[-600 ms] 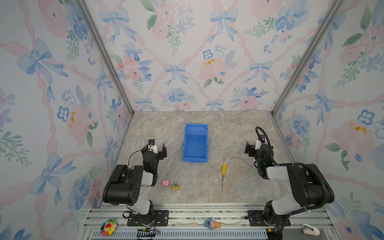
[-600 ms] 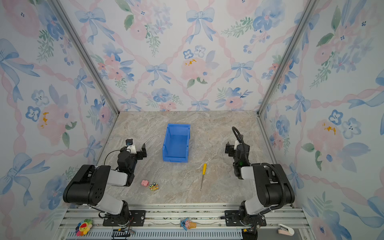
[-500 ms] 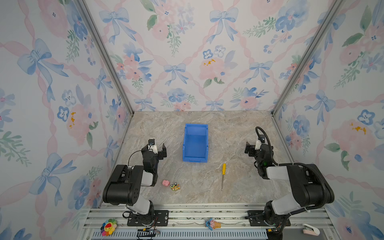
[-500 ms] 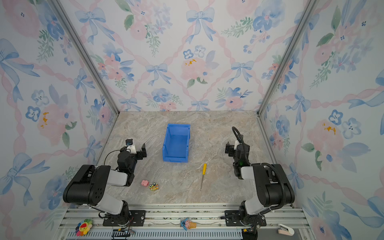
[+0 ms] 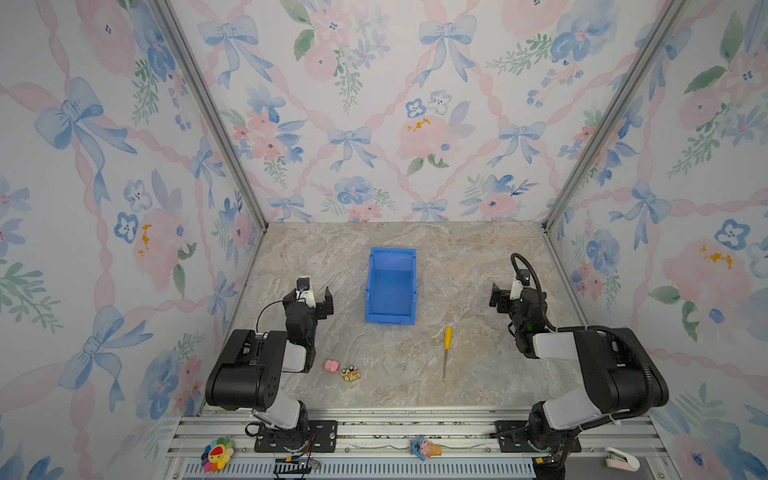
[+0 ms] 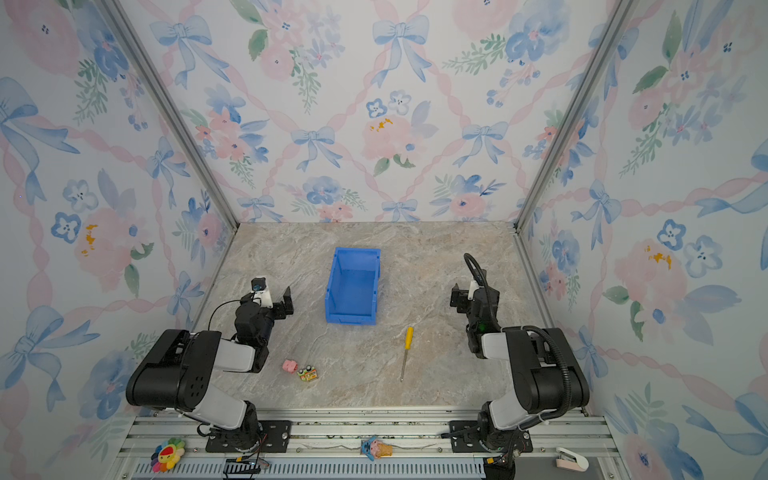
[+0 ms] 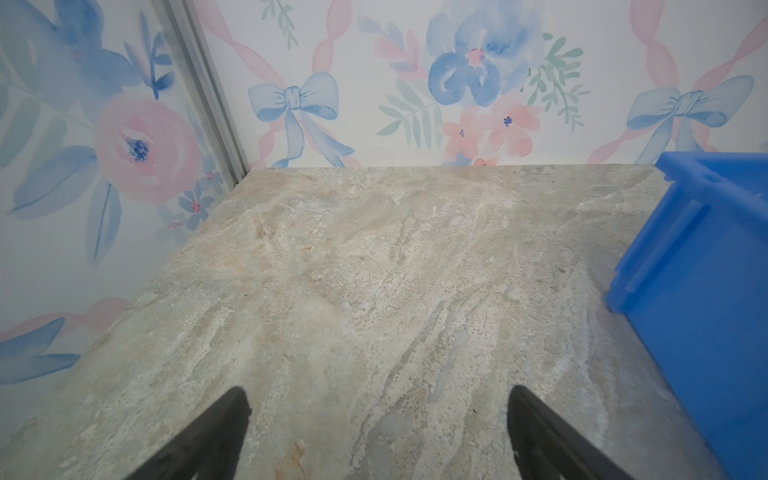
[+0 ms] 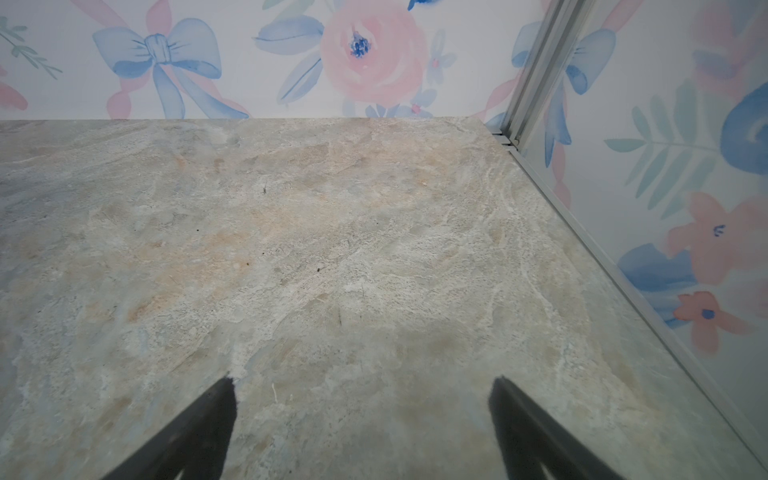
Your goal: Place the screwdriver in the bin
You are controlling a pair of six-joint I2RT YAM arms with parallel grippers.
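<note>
On the marble-look tabletop [image 5: 478, 266], pretty much nothing can be seen to have shifted since the earlier frames: both arms, the bin and the screwdriver are parked in the same spots. Bright blue moulded plastic is what the bin [image 5: 391, 286] is made of, a rectangular tub with tall ribbed walls and a lower lipped end facing the arms, and nothing is seen inside it. Just beyond that lipped end, off to the right, the screwdriver [image 5: 446, 352] is laid flat on the stone-patterned surface, apart from the bin, with its glossy yellow handle toward the bin and the thin silver shaft pointed at the rail. Spread wide and empty is how the left gripper [image 7: 374, 415] is shown, left of the bin, and the same goes for the right gripper [image 8: 361, 399], well clear of the screwdriver. A small pink toy [image 5: 331, 365] and a tiny green-and-yellow toy [image 5: 350, 374] are left lying near the left arm.
</note>
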